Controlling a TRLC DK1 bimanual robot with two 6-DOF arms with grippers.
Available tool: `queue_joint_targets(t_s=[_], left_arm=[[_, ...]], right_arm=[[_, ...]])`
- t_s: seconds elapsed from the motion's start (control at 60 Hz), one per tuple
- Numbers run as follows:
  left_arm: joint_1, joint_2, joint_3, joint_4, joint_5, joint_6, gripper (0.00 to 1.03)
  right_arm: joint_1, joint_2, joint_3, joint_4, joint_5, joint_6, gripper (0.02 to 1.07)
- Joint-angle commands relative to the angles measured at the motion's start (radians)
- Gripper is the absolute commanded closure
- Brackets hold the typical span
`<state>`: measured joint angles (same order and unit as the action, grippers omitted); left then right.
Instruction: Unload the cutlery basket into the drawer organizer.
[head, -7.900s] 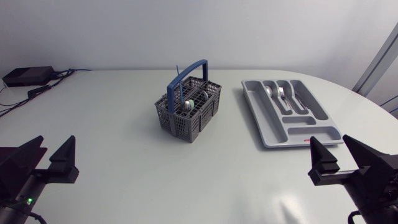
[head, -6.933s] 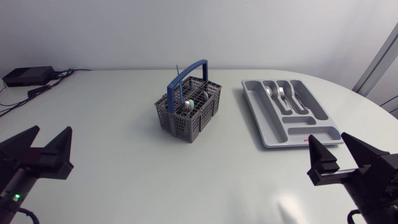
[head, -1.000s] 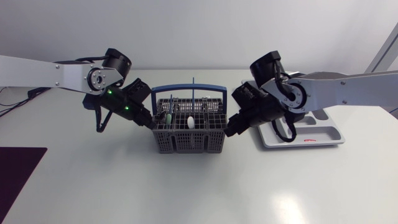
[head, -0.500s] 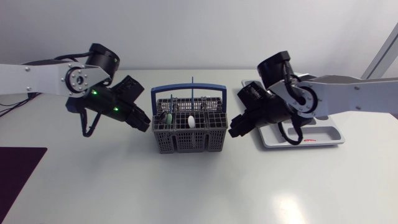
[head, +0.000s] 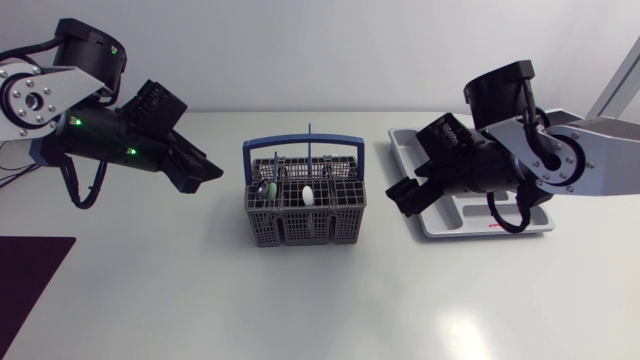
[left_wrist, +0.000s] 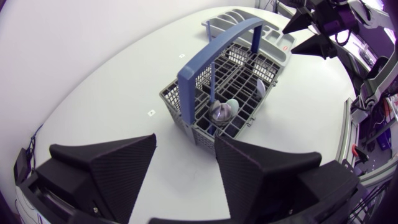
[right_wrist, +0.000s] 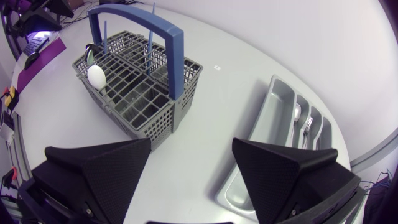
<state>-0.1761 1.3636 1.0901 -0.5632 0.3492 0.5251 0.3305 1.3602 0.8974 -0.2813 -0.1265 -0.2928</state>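
A: Where's the cutlery basket (head: 305, 210)?
B: Mid table (head: 300, 300), a bit toward the far edge, upright, with its blue handle (head: 305, 148) up. There's cutlery in it: a white spoon-like piece (head: 308, 195), a metal spoon (left_wrist: 222, 111), and a thin blue stick (head: 309, 135) poking up past the handle.

A: Drawer organizer (head: 470, 222)?
B: Near the table's right edge, well apart from the basket, partly hidden by the right arm. The right wrist view shows a spoon and forks (right_wrist: 303, 122) lying in its long slots.

A: Left gripper (head: 203, 177)?
B: Released, fingers spread with nothing between them. It's in the air on the basket's left side, not touching it.

A: Right gripper (head: 400, 197)?
B: Also released and empty. It's between the basket and the organizer, just beside the organizer's near-left corner. It doesn't touch the rim.

A: Wrist views agree?
B: Yes, both show the basket ahead of spread fingers.
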Motion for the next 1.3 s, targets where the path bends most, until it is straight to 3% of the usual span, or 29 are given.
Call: queue_joint_targets(t_s=[0.0,0.217,0.317,0.55,0.817,1.067,1.133,1.167,1.283], left_arm=[[-0.031,-0.049,-0.056,-0.015,0.034,0.049,0.14],[-0.105,-0.095,-0.088,0.009,0.057,0.242,0.14],[-0.129,-0.078,-0.067,0.009,0.070,0.403,0.10],[-0.172,0.011,0.024,-0.015,0.066,0.609,0.08],[-0.171,0.092,0.145,-0.156,0.013,0.888,0.08],[-0.263,0.114,0.200,-0.176,0.008,0.872,0.08],[-0.307,0.201,0.287,-0.239,-0.035,0.702,0.08],[-0.322,0.259,0.361,-0.323,-0.050,0.609,0.09],[-0.326,0.350,0.464,-0.389,-0.069,0.325,0.12]], right_arm=[[-0.002,-0.006,-0.035,-0.006,0.001,-0.016,0.09],[0.002,-0.006,-0.060,-0.006,-0.010,-0.046,0.09],[0.010,-0.009,-0.068,-0.013,-0.010,-0.055,0.09],[0.015,-0.015,-0.086,-0.021,-0.012,-0.085,0.09],[0.015,-0.023,-0.084,-0.025,-0.013,-0.124,0.09],[0.025,-0.021,-0.074,-0.018,-0.013,-0.135,0.09],[0.031,-0.024,-0.081,-0.016,-0.012,-0.132,0.09],[0.033,-0.029,-0.089,-0.016,-0.013,-0.131,0.09],[0.044,-0.042,-0.117,-0.013,-0.012,-0.128,0.09]])
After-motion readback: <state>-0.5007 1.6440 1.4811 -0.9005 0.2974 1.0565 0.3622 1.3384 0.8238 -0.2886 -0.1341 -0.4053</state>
